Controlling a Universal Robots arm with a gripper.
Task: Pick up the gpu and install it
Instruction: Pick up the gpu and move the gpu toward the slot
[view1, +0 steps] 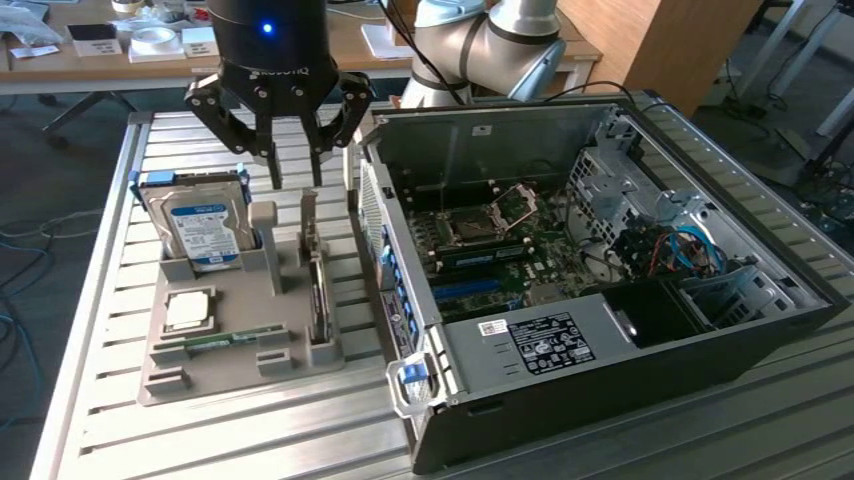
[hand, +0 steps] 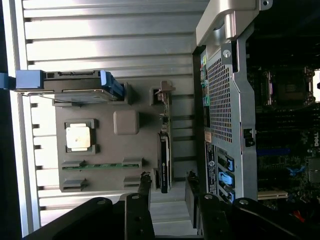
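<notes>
While the arm (view1: 461, 50) points straight down, its fingers (view1: 272, 160) hang spread apart just above the upright gpu (view1: 315, 270).

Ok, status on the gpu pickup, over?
Gripper open, above gpu. Gpu on edge in grey holder, not gripped. Hard drive alongside, apart from gripper.

The tabletop (view1: 107, 330) is ribbed in pale silver bands. The tray (view1: 220, 372) is coloured plain grey. The hard drive (view1: 200, 232) is silver, labelled in blue and white and framed in blue. The gpu (view1: 318, 285) is dark, the memory stick (view1: 227, 338) green, the case (view1: 641, 390) and gripper (view1: 296, 184) black.
</notes>
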